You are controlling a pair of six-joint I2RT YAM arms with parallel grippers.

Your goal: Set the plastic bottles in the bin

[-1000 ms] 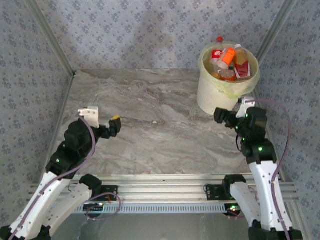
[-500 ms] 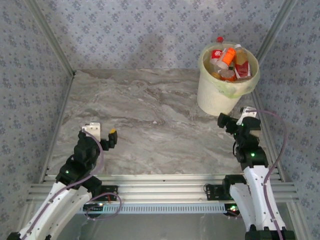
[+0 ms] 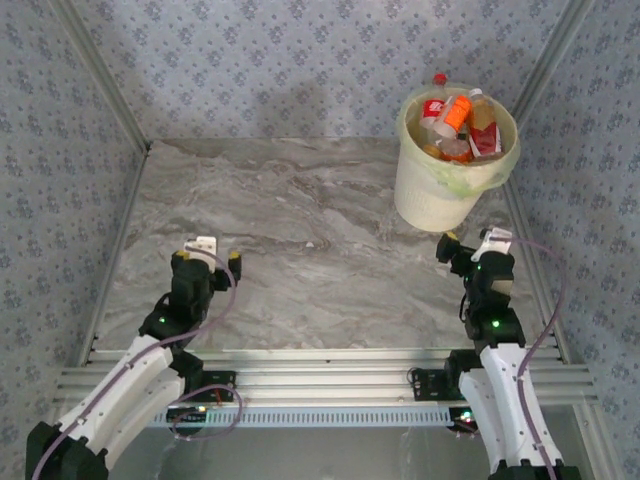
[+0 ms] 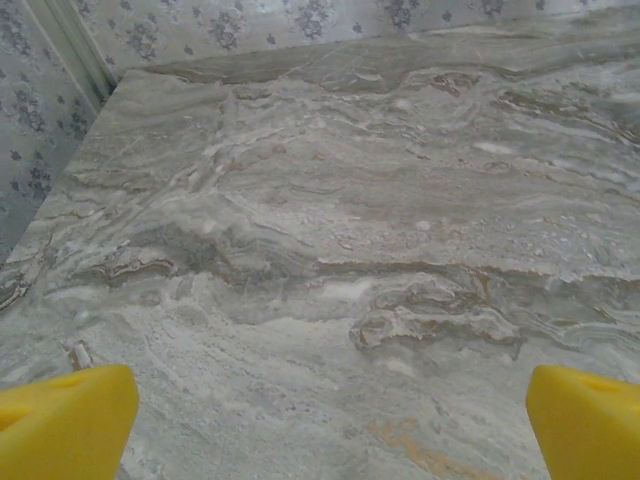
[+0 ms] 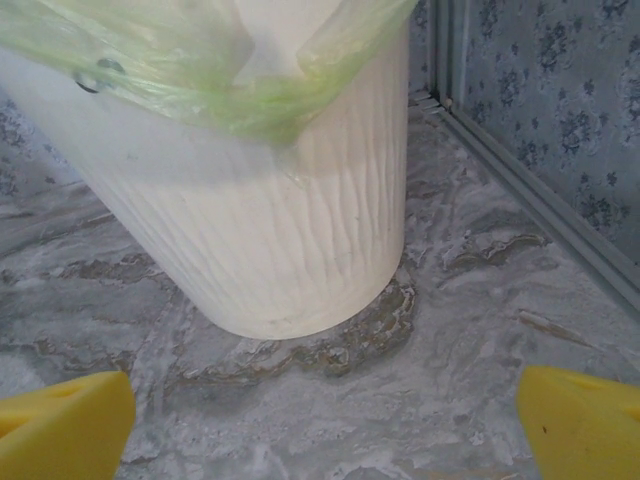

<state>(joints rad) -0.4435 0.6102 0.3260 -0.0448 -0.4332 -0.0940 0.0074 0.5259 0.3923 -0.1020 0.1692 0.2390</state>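
Looks basically wrapped up to me: all the bottles (image 3: 455, 115) I can spot are piled inside the bin (image 3: 440, 195), a couple poking above its rim. The right pincer (image 5: 320, 420) sits low over the worktop (image 3: 320, 230) just in front of the bin, jaws spread wide, holding nothing. The left pincer (image 4: 320, 420) is well off to the bin's left, also wide open and empty. I'd guess the next move is just parking both arms, with nothing to grab.

left gripper (image 3: 208, 256) — jaws spread wide, arm folded low | right gripper (image 3: 473, 246) — jaws spread wide, arm folded low
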